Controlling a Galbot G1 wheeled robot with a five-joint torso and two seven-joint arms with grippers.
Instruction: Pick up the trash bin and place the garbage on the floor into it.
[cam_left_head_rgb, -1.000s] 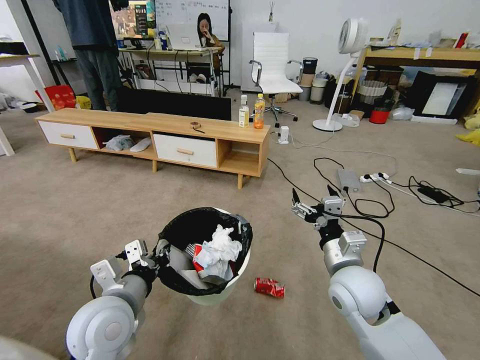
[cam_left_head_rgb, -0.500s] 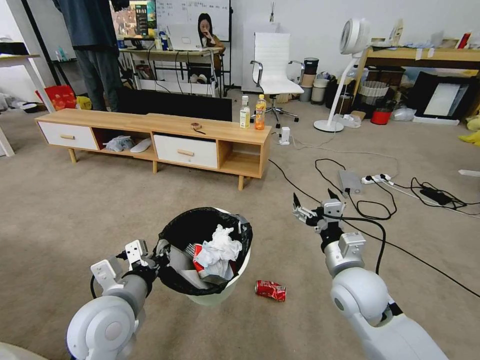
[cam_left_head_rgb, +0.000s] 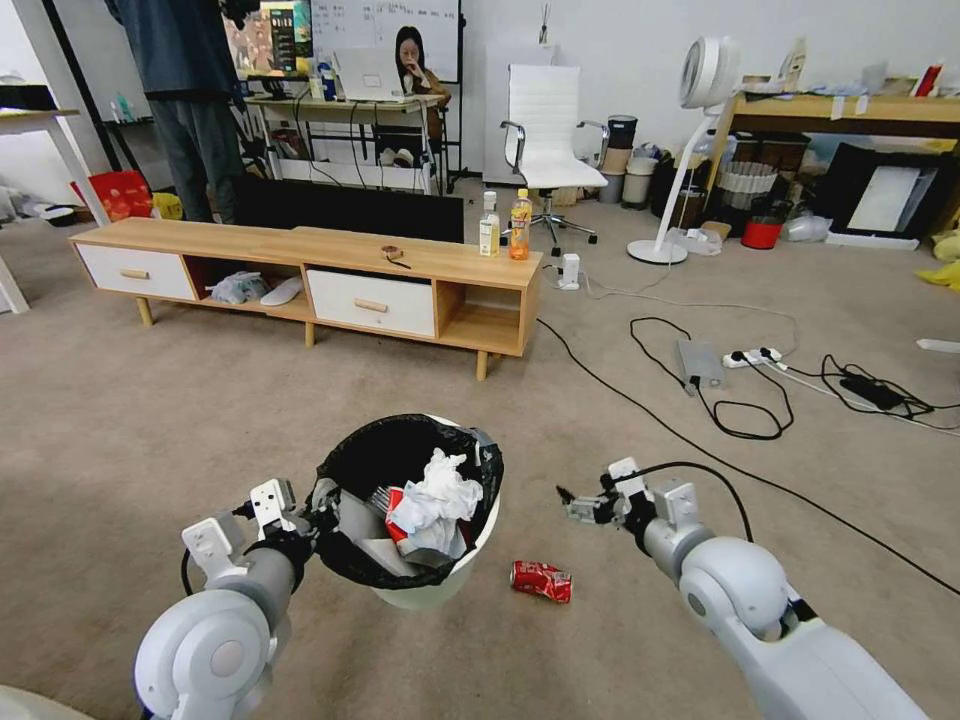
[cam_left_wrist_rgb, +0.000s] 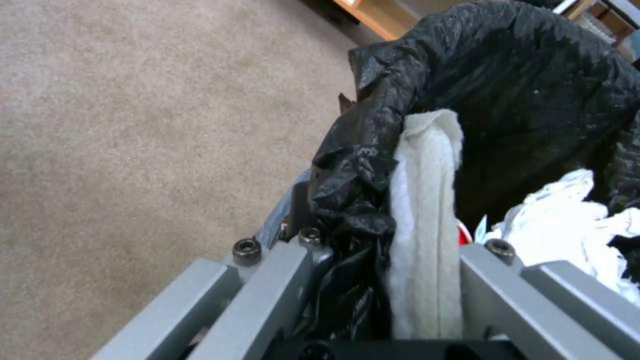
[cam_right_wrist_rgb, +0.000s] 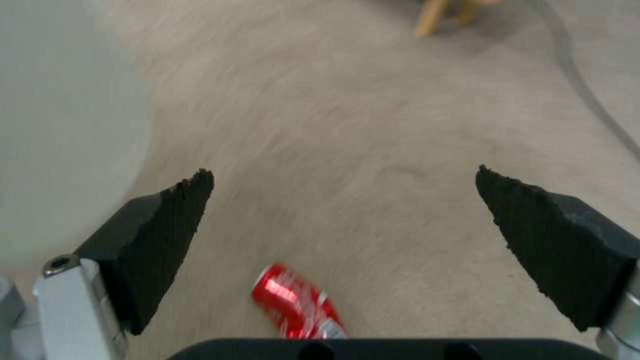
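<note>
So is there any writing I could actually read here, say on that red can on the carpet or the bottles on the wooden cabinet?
None can be read.
Crushed red can: white markings, too blurred.
Two bottles on the low cabinet: labels too small.
Whiteboard at the back: handwriting too small.
Red-and-white cup in the trash bin: print hidden.

- beige-grey carpet floor (cam_left_head_rgb: 200, 420) across the whole room
- low wooden TV cabinet (cam_left_head_rgb: 300, 250), two white drawers, open shelves; two drink bottles (cam_left_head_rgb: 505, 225) upright on its right end
- white office chair (cam_left_head_rgb: 545, 125) behind it, against a white wall (cam_left_head_rgb: 620, 50)
- white standing fan (cam_left_head_rgb: 690, 140) to the right, next to a wooden bench (cam_left_head_rgb: 850, 108) with clutter under it
- black cables and a power strip (cam_left_head_rgb: 750, 355) strewn on the carpet at right
- red bucket (cam_left_head_rgb: 760, 233) near the fan base
</note>
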